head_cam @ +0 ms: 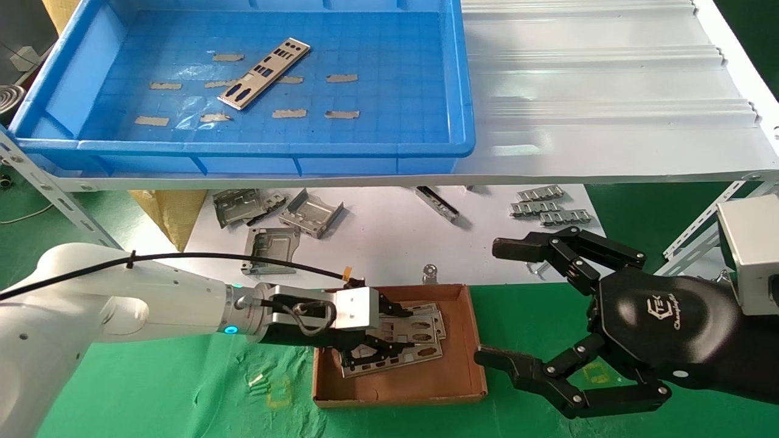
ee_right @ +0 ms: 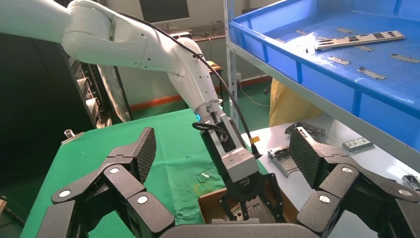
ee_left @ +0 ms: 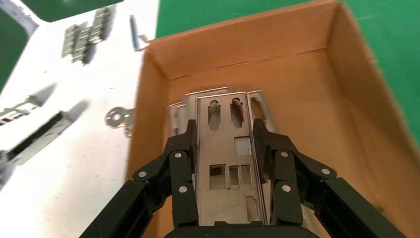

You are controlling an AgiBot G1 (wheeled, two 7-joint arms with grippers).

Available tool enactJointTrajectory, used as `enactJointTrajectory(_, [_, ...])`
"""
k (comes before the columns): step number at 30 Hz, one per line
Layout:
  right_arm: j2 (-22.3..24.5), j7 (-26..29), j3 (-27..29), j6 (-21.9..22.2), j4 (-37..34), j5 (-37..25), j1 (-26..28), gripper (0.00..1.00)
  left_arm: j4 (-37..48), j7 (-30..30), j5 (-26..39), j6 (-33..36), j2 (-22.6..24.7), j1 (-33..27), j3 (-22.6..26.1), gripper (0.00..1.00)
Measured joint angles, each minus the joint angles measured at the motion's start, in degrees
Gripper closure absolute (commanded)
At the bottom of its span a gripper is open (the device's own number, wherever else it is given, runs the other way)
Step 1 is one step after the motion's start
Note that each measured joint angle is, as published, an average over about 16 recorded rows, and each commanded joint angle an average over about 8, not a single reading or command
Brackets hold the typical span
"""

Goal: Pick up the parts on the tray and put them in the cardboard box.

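Note:
One silver part (head_cam: 265,73) lies slantwise on the blue tray (head_cam: 243,149) on the upper shelf, also seen in the right wrist view as the part (ee_right: 359,39) on the tray (ee_right: 346,84). Below, my left gripper (head_cam: 395,334) reaches down inside the cardboard box (head_cam: 401,398) and is shut on another part (ee_left: 225,163), one finger on each long edge. That part sits just over other parts (ee_left: 176,116) lying on the box floor (ee_left: 307,99). My right gripper (head_cam: 496,302) hovers open to the right of the box, holding nothing.
Bent grey brackets (head_cam: 310,213), ridged silver clips (head_cam: 548,207) and a small washer (head_cam: 430,271) lie on the white sheet behind the box. The shelf edge (head_cam: 548,177) overhangs them. A slanted shelf strut (head_cam: 700,228) stands behind my right arm. Green mat (head_cam: 182,389) lies left, right and in front of the box.

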Motion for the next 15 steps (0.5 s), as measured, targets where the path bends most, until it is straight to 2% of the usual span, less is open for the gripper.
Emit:
enactJointTrajectory(8, [0.0, 0.0, 0.0, 0.0, 0.0, 0.0, 0.0, 0.00, 0.6, -0.8, -1.3, -1.1, 0.3, 0.2, -0.2, 0.00])
enactJointTrajectory(15, [0.0, 0.0, 0.0, 0.0, 0.0, 0.0, 0.0, 0.00, 1.4, -3.8, -4.0, 2.6, -0.4, 0.0, -1.3, 0.00])
